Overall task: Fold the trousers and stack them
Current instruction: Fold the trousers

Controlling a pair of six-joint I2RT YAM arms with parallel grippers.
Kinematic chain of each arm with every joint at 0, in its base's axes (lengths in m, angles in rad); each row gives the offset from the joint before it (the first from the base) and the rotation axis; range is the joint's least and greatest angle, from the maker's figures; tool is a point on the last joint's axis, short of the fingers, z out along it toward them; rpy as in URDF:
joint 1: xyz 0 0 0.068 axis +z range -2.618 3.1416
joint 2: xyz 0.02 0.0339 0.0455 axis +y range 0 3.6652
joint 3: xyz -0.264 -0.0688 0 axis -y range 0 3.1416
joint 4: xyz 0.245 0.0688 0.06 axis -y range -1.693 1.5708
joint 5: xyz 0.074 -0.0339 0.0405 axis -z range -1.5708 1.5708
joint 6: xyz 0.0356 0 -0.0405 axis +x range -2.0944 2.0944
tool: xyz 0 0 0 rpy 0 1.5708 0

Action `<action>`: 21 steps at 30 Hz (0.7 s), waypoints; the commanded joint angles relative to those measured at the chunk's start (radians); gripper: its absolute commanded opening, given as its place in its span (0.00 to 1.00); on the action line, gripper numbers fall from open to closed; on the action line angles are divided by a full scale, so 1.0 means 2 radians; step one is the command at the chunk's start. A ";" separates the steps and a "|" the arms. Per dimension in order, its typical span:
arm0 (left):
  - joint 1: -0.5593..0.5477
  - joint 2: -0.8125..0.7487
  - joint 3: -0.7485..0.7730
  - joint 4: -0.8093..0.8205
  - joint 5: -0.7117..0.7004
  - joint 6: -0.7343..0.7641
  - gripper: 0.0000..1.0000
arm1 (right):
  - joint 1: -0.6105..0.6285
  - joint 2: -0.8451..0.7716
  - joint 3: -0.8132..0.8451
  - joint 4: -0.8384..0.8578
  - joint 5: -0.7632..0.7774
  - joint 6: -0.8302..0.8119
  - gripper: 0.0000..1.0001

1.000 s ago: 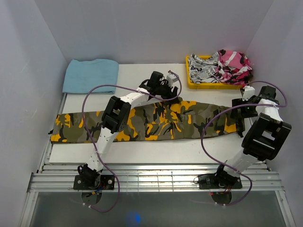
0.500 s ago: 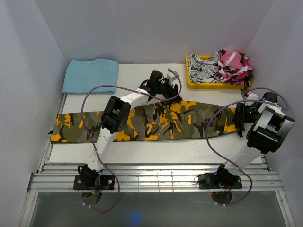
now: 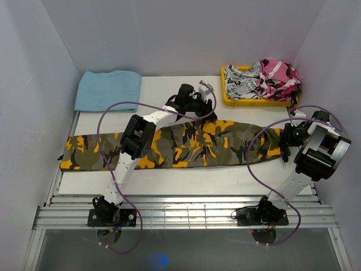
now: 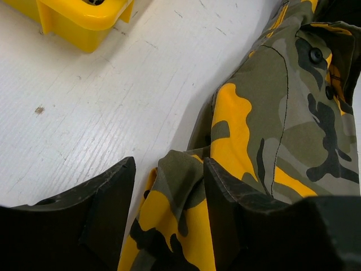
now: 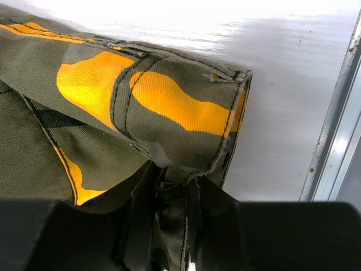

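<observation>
white tabletop (image 3: 169,90) carries the trousers (image 3: 186,148) stretched flat across its middle, with the right gripper (image 5: 172,175) pinched on their right-end corner and the left gripper (image 4: 169,169) gaping astride a raised ridge at their far edge, seemingly so both can lift for folding.
</observation>
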State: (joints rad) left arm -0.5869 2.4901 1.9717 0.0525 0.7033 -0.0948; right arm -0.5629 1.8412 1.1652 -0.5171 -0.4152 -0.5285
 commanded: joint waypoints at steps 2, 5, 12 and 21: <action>-0.004 -0.019 0.012 -0.012 0.010 0.001 0.60 | -0.002 0.009 0.006 0.006 0.001 -0.009 0.29; -0.003 -0.014 0.024 -0.017 -0.005 0.007 0.49 | -0.002 0.010 0.001 0.007 0.010 -0.015 0.23; -0.002 -0.002 0.054 -0.011 -0.001 -0.003 0.00 | -0.005 0.015 -0.009 0.008 0.040 -0.039 0.11; 0.013 -0.019 0.032 0.015 -0.018 -0.025 0.00 | -0.009 0.015 -0.011 0.008 0.035 -0.042 0.08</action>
State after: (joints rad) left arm -0.5739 2.4977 2.0441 0.0574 0.6857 -0.1295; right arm -0.5629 1.8503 1.1629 -0.5205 -0.4114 -0.5728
